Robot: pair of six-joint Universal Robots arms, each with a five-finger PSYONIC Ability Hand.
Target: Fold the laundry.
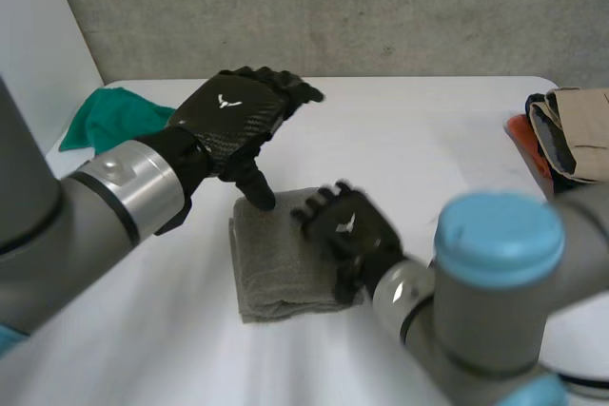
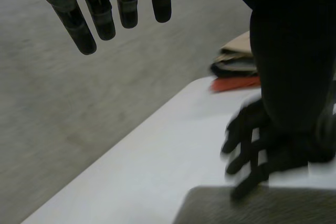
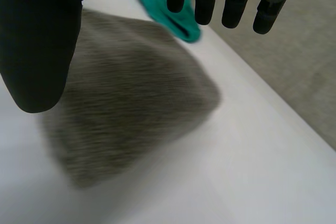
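A grey towel [image 1: 285, 268], already folded into a compact block, lies on the white tabletop [image 1: 428, 130] beneath both hands. The left hand [image 1: 236, 119] is held above the towel's far corner with its fingers [image 2: 84, 24] straight and spread, gripping nothing. Its thumb [image 1: 255, 192] is pointed downward and hangs in the air well above that corner. The right hand [image 1: 350, 230] is placed at the towel's opposite edge, its fingers [image 3: 236, 1] likewise straight and open, with nothing held. The towel is spread below its palm, and its fingertips are in the air above it. Beyond the right hand's fingertips, past the towel, a crumpled green cloth [image 1: 109, 116] lies near the tabletop's corner, presumably awaiting its turn. Past the left hand's thumb, well apart from the towel, a pile of folded clothes [image 1: 571, 135] is stacked at the tabletop's edge, likely as the place for finished items. The towel's fold is judged nearly complete.
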